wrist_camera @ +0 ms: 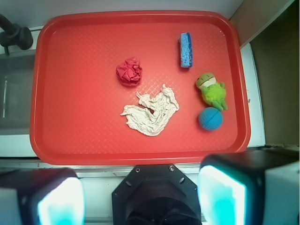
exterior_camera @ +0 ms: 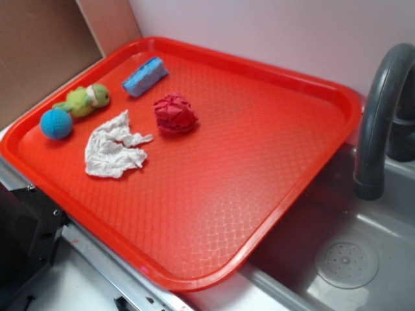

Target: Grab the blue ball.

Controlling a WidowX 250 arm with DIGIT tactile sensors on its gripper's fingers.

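Note:
The blue ball (exterior_camera: pixel 56 124) is small, round and knitted. It lies at the left end of the red tray (exterior_camera: pixel 227 259), touching the green plush toy (exterior_camera: pixel 84 100). In the wrist view the ball (wrist_camera: pixel 210 118) sits near the tray's right rim (wrist_camera: pixel 243 117), just below the toy (wrist_camera: pixel 212 90). My gripper (wrist_camera: pixel 140 197) is open and empty, high above the tray's near edge. Its two pads (wrist_camera: pixel 221 197) stand wide apart at the bottom of the wrist view. The gripper does not show in the exterior view.
A red cloth wad (exterior_camera: pixel 175 113), a crumpled white cloth (exterior_camera: pixel 115 148) and a rectangular blue sponge (exterior_camera: pixel 144 76) lie on the tray. A dark faucet (exterior_camera: pixel 379 110) and grey sink (exterior_camera: pixel 350 259) stand at the right. A brown board (exterior_camera: pixel 39 52) rises at the back left.

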